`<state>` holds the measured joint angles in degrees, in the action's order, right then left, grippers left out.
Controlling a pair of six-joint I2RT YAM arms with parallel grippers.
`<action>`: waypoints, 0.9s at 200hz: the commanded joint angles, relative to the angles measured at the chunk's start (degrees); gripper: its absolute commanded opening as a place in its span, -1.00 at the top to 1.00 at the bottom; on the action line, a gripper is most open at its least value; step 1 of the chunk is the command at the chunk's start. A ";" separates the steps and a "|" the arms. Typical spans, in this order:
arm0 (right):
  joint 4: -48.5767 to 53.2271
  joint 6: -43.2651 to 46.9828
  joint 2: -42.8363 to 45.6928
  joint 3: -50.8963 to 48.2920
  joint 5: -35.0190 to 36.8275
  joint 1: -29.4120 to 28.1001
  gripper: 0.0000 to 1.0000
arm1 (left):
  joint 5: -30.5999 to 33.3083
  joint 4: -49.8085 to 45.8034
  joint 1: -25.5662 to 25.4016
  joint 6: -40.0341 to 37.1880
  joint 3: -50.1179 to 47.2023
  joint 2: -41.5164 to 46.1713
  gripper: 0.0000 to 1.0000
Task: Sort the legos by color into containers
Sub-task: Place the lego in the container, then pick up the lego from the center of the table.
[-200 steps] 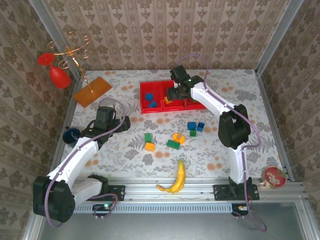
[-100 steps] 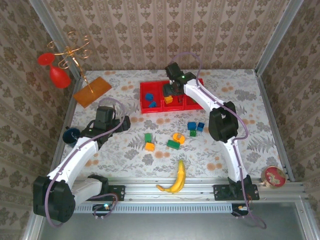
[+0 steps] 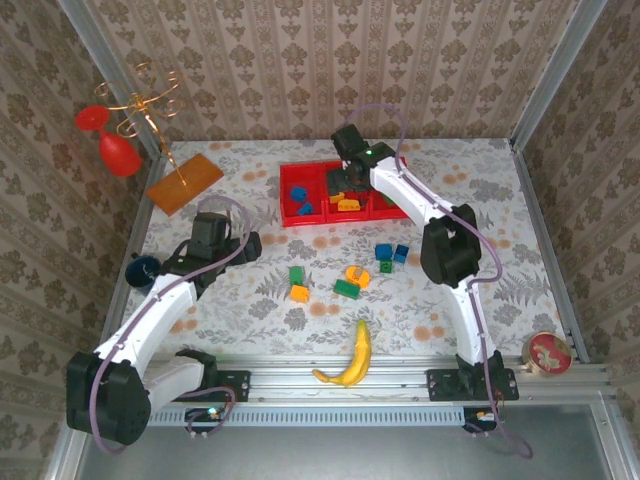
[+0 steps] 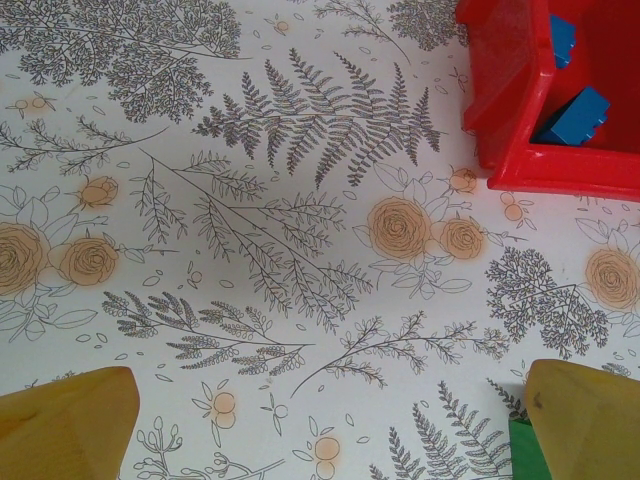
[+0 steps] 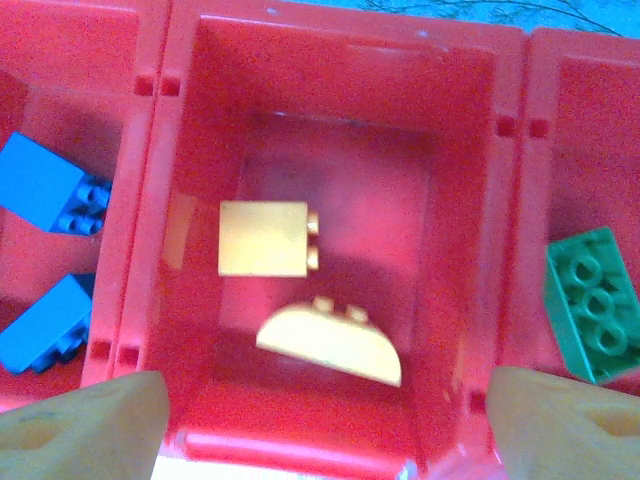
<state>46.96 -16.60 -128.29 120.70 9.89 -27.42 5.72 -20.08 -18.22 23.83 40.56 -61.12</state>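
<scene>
Right gripper hangs over the middle compartment of the red tray, jaws spread wide and holding nothing; beneath it lie a square orange brick and an arched orange brick. Two blue bricks sit in the left compartment and a green brick in the right. Left gripper is parked over bare table near the tray's left corner, jaws fully apart, empty.

Seven loose legos wait on the table between the tray and the banana.

Likely hazards: both right fingertips hang close to the tray's near wall, so a low retreat could snag it and drag the tray; the loose blue pair lies just beside a green piece, so a careless grasp may take two colours.

Against a second ago: the right gripper has shifted only slightly over the tray and its jaws have widened; the left arm and the loose bricks are unmoved.
</scene>
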 commanded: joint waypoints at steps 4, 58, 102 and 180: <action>1.37 -3.22 9.65 -5.32 1.97 -0.70 -0.67 | -0.29 0.48 0.64 0.49 0.66 0.74 -1.00; -1.43 -7.85 23.71 -22.03 3.86 -0.70 -0.68 | -0.10 0.20 0.64 0.58 0.58 1.18 -1.00; -1.43 -11.17 32.14 -32.74 5.60 -0.71 -0.67 | -1.30 0.61 0.61 0.71 0.67 1.18 -1.00; -2.78 -23.04 45.89 -52.15 2.23 -0.71 -0.57 | -2.73 1.42 -1.14 2.46 0.05 0.98 -1.00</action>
<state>44.93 -33.30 -86.32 72.95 13.52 -27.97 4.01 -19.64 -18.59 24.53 40.56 -61.10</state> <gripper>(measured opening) 0.813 0.999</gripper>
